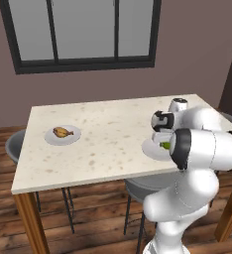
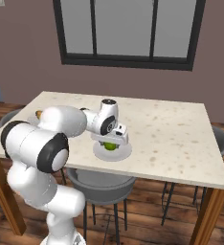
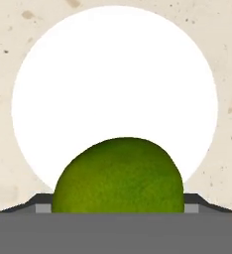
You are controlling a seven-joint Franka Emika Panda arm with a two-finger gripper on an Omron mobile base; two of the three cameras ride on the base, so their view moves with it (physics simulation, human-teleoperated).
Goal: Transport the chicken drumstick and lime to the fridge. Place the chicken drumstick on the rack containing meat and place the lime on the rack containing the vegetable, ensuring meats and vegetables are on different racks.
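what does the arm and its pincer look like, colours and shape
The arm is glossy white, built of thick rounded segments with black bands at the joints. The wrist ends in a white cylindrical cap with a dark ring. The pincer has a blocky white body; its finger tips are small, dark grey and angular. No cables or markings are visible.

No readable text, labels or numbers anywhere.

a rendered home dining room: a speckled stone-topped desk [image 1: 108, 134] on wooden legs, grey chairs [image 2: 100, 183] tucked under it, dark plank floor [image 1: 88, 233], mauve wall, large dark-framed window [image 1: 83, 32], white plates [image 1: 62, 135] of food.
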